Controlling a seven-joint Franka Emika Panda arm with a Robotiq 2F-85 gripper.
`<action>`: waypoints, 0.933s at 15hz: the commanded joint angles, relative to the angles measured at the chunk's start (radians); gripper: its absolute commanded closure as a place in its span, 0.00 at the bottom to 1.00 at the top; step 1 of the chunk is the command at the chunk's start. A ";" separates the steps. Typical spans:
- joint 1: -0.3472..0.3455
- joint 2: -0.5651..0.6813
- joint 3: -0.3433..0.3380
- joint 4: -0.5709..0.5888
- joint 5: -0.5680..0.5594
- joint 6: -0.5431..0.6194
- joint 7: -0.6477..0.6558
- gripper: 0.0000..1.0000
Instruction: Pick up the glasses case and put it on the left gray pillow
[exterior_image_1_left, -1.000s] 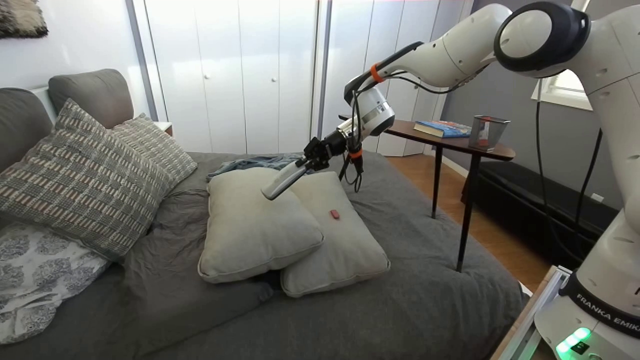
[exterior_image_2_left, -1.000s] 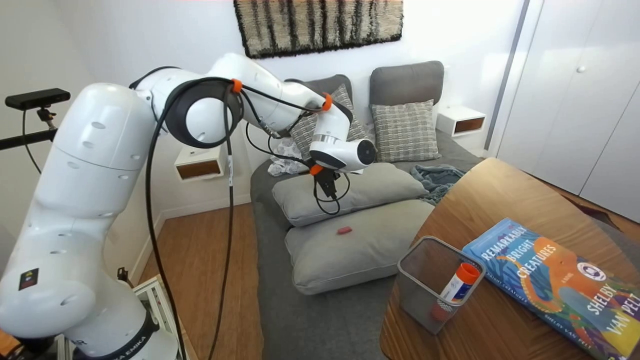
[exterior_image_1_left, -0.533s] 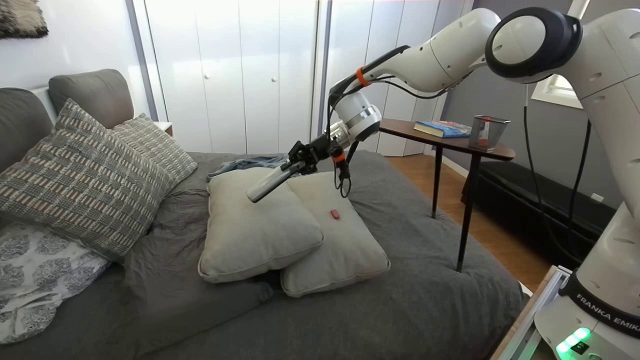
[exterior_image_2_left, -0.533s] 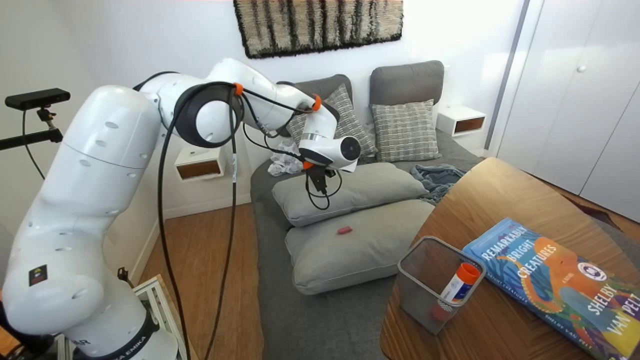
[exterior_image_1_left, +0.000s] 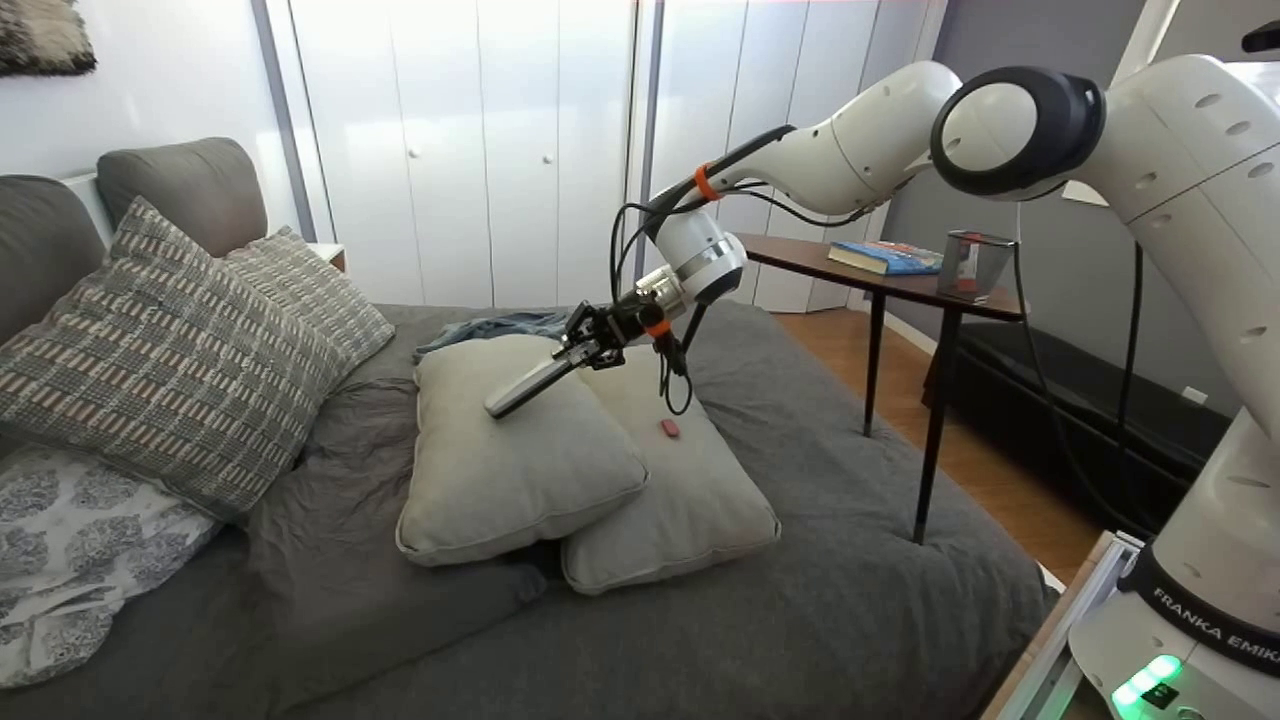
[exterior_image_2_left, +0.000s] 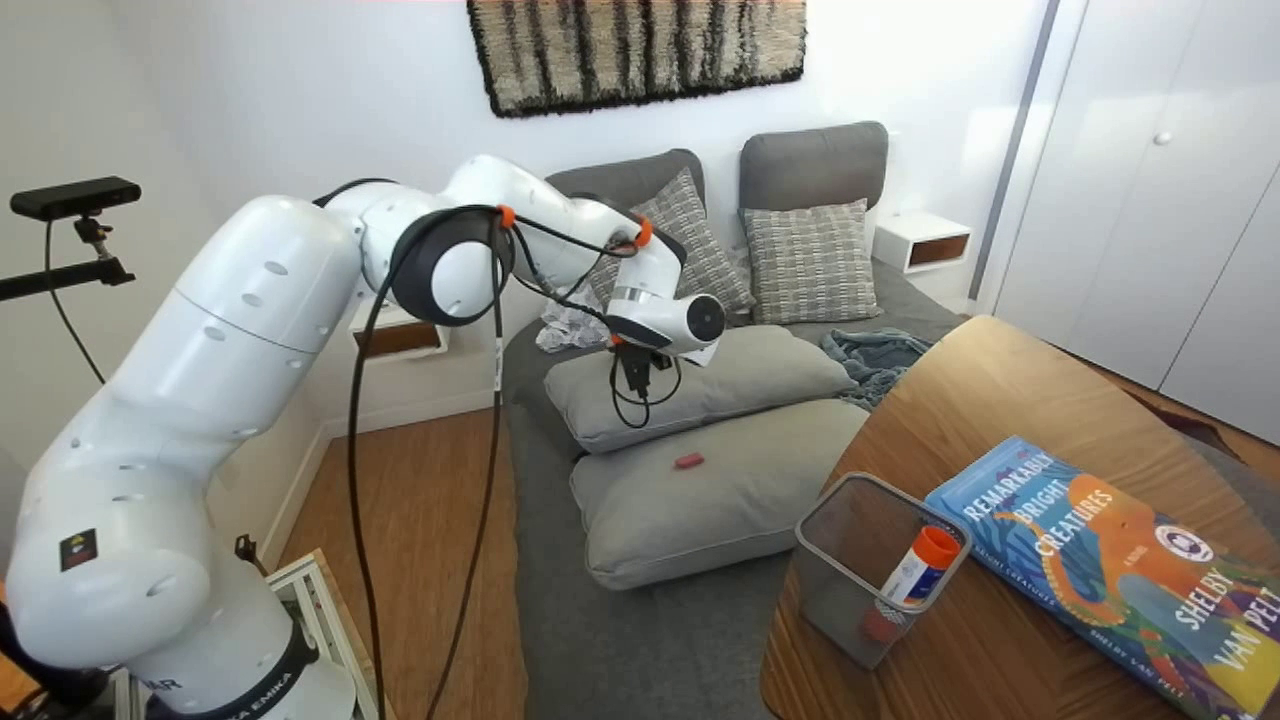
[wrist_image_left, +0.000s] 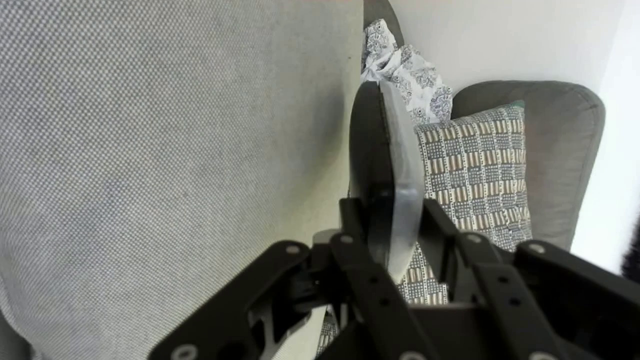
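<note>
The arm (exterior_image_1_left: 1190, 190) rises from its base (exterior_image_1_left: 1170, 640) at the right of an exterior view, bends at a high elbow (exterior_image_1_left: 990, 128) and slopes down leftward to the wrist (exterior_image_1_left: 705, 262), so that the end effector (wrist_image_left: 385, 212) points obliquely down and away from the base. It is clamped on one end of the glasses case (exterior_image_1_left: 533, 384), which juts out in the same slanting line, its free end lower. The case is over the left gray pillow (exterior_image_1_left: 520, 470), close to its upper face; whether they touch I cannot tell. In the wrist view that pillow fills the left side, beside the case. A small red object (exterior_image_1_left: 669, 428) lies on the neighbouring plain pillow (exterior_image_1_left: 680, 510), with the gray surface (exterior_image_1_left: 700, 650) beneath both pillows
</note>
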 joint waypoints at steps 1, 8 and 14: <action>-0.033 0.088 0.023 0.095 0.019 -0.075 0.022 0.91; -0.005 0.068 -0.067 0.039 -0.076 -0.101 0.156 0.21; 0.019 -0.192 -0.111 -0.201 -0.327 -0.073 0.224 0.00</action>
